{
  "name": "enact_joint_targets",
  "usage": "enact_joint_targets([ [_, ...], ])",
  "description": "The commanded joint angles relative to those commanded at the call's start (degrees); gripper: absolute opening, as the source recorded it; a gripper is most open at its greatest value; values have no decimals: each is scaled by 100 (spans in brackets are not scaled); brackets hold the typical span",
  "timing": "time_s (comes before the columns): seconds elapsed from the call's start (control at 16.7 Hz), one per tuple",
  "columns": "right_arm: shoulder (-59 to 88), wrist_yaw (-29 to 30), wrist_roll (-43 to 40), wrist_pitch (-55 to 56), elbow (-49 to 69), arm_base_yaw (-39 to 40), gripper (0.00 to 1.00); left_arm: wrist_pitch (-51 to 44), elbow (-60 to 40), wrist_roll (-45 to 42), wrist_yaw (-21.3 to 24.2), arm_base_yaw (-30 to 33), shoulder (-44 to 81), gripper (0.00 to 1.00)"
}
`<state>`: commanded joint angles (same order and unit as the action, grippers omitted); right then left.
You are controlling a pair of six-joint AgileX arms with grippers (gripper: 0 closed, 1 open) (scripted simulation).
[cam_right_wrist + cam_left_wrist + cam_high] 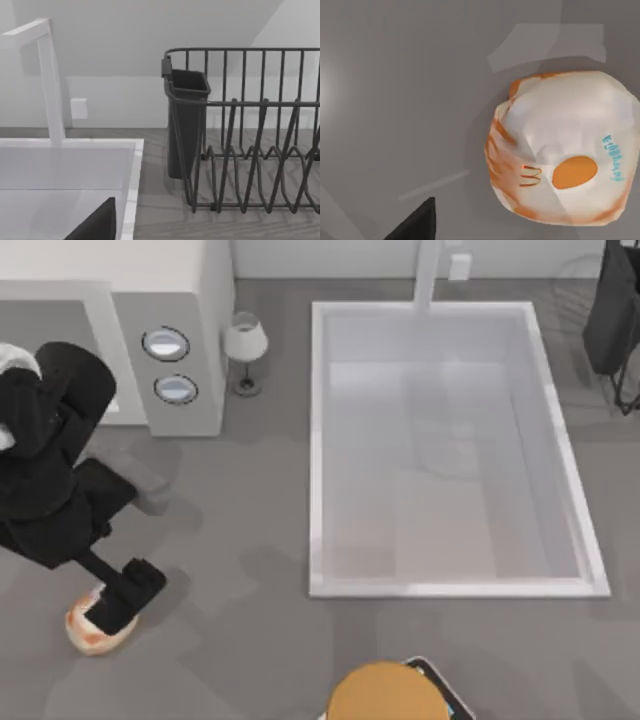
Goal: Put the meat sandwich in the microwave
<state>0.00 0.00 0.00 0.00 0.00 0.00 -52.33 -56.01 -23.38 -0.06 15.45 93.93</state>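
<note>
The left gripper (118, 608) hovers directly over the small, rounded whitish-cream meat sandwich with orange rim (95, 627), at about seven o'clock on the grey table (240, 640); whether its fingers are spread or closed cannot be told. The step appears to be the approach before grasping: next comes closing on the wrapped lump, then carrying it toward eleven o'clock, where the large white boxy microwave with two round dials (180, 300) stands. The wrapper shows an orange oval spot and crumpled folds. The right arm is out of the top view.
</note>
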Motion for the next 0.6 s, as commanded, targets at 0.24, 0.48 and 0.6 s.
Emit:
enact_joint_targets([
  [0.24, 0, 0, 0, 0, 0, 0, 100, 1001, 453, -10, 1, -2, 481, 100],
  [0.48, 0, 0, 0, 0, 0, 0, 100, 1705, 815, -20, 2, 0, 866, 100],
  [0.6, 0, 0, 0, 0, 0, 0, 100, 1730, 829, -21, 2, 0, 884, 100],
])
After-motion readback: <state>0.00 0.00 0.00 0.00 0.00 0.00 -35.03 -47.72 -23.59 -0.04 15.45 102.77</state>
